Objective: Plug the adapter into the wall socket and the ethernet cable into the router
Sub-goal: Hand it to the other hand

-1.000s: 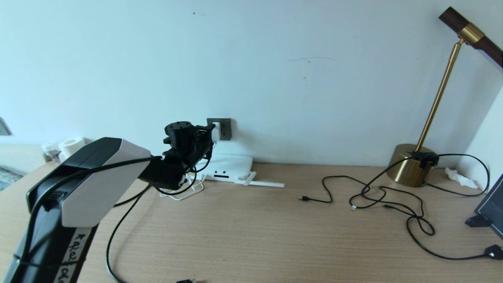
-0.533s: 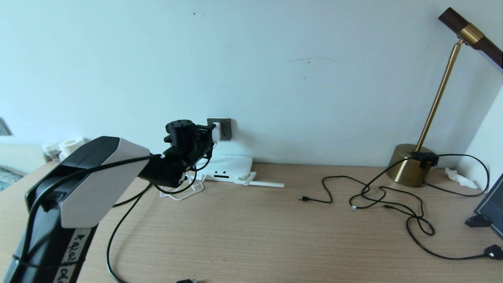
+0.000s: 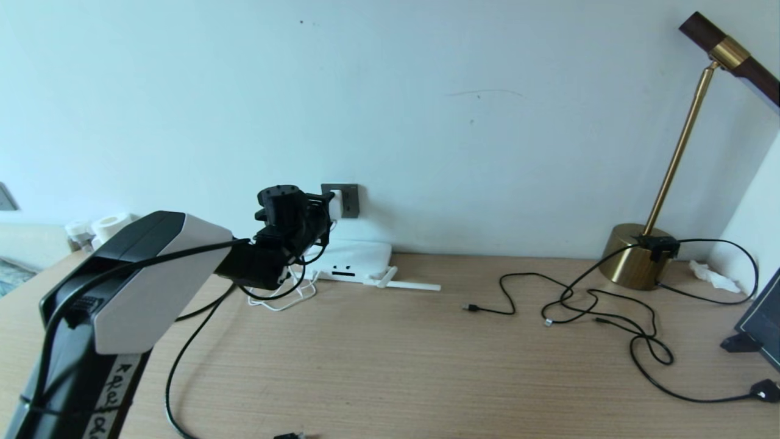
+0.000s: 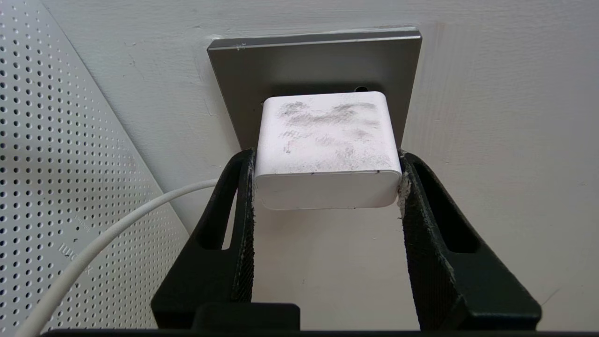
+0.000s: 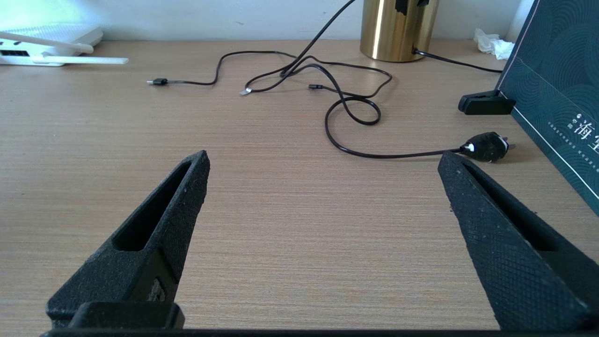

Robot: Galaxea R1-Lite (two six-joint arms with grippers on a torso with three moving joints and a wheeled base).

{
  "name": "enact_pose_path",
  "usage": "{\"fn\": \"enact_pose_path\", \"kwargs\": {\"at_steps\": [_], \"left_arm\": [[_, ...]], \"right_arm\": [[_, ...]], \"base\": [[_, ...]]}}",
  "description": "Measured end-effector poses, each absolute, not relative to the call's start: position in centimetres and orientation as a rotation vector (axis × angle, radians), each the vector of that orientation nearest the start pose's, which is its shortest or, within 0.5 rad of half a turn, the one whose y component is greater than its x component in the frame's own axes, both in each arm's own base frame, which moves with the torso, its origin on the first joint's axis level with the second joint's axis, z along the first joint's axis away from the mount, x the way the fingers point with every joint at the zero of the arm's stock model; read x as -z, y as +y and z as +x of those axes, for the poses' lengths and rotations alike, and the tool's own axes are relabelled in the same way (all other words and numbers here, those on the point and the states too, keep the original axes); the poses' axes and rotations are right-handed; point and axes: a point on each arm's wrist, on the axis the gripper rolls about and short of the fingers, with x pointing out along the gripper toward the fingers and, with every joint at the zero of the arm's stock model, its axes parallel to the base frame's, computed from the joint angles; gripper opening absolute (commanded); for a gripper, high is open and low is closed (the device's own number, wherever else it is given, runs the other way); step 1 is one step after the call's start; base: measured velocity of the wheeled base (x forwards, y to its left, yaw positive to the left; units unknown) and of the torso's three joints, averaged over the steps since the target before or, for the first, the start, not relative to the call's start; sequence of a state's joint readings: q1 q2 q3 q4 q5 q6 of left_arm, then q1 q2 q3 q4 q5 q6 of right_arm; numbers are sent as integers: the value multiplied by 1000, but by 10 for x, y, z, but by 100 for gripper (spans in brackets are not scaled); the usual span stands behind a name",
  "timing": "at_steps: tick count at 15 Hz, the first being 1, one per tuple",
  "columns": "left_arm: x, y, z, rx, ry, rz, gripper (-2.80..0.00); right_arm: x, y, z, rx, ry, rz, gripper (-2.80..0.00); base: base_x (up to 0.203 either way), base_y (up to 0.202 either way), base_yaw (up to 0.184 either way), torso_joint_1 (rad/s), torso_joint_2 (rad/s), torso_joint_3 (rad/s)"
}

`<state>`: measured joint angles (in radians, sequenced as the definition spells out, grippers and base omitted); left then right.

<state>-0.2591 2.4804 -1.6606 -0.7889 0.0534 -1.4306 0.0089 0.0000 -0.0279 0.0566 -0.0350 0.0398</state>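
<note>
Left gripper (image 4: 327, 187) clamps the small white cube adapter (image 4: 327, 150) against the dark grey wall socket (image 4: 313, 61); tilting could unseat it.

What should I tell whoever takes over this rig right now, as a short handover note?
Left hand: shut on the adapter, holding it against the wall socket; whether it is fully seated cannot be told.
Right hand: open, empty, low over the desk.
Router: flat on the desk below the socket, against the wall.
Ethernet cable: loose on the desk, its plug tip at the near edge, not in the router.
Done: adapter brought to the socket.
Left: confirm it is seated, release, then plug the ethernet cable into the router.
</note>
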Motion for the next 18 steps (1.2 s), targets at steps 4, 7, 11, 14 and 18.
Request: {"fn": "enact_pose_path", "kwargs": {"at_steps": [4,7,11,14,18], "left_arm": [[-105,-135,495,139,165,-1420,-280],[-106,-143,493,132,158,-1422,-280],[-106,-151,490,137,161,-1422,-280],[-107,-155,489,127,149,-1423,-280],[-108,-157,488,126,147,-1423,-280]], "right_arm": [[-77,-1,-25,27,28,39,0],[-77,-1,-25,27,28,39,0],[-77,-1,-25,27,28,39,0],[-77,-1,-25,27,28,39,0],[-78,-1,-25,26,27,39,0]], "base": [[0,0,0,0,0,0],[0,0,0,0,0,0],[0,0,0,0,0,0],[0,0,0,0,0,0],[0,0,0,0,0,0]]}}
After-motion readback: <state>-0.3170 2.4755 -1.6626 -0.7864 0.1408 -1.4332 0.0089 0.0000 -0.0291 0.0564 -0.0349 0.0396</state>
